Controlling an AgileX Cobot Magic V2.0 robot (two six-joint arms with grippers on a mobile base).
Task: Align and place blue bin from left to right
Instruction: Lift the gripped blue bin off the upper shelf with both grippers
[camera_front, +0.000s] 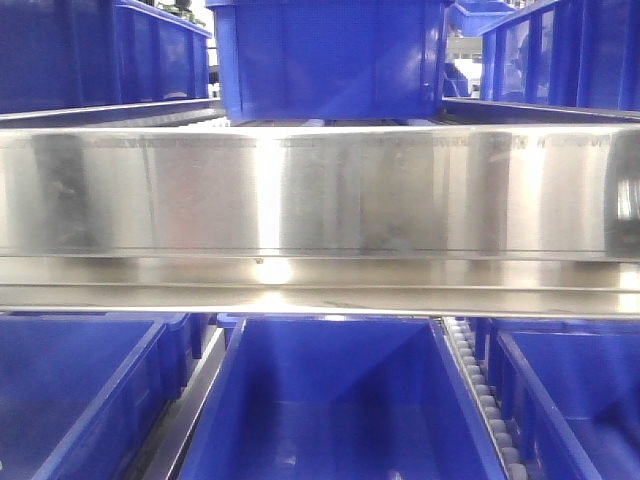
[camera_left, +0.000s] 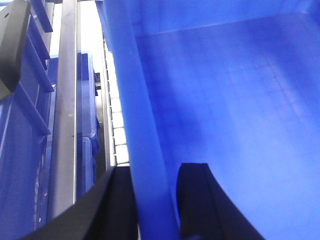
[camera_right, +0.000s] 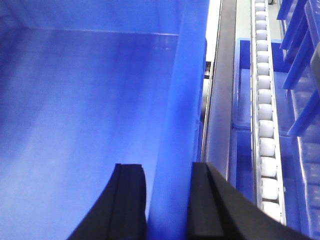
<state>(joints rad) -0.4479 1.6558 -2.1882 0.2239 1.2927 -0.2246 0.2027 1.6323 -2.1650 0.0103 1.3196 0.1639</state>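
The blue bin (camera_front: 340, 400) sits open-topped in the middle of the lower shelf, and neither gripper shows in the front view. In the left wrist view my left gripper (camera_left: 155, 170) straddles the bin's left wall (camera_left: 145, 150), one black finger outside and one inside, shut on it. The bin's smooth floor (camera_left: 235, 100) stretches to the right. In the right wrist view my right gripper (camera_right: 165, 167) clamps the right wall (camera_right: 175, 125) in the same way, with the bin's inside (camera_right: 75, 100) to the left.
A wide steel beam (camera_front: 320, 200) crosses the front view above the bin. More blue bins stand on the upper shelf (camera_front: 330, 60) and at both sides below (camera_front: 70, 390) (camera_front: 580, 400). Roller tracks (camera_right: 265, 125) (camera_left: 117, 120) and metal rails (camera_right: 217, 115) flank the held bin.
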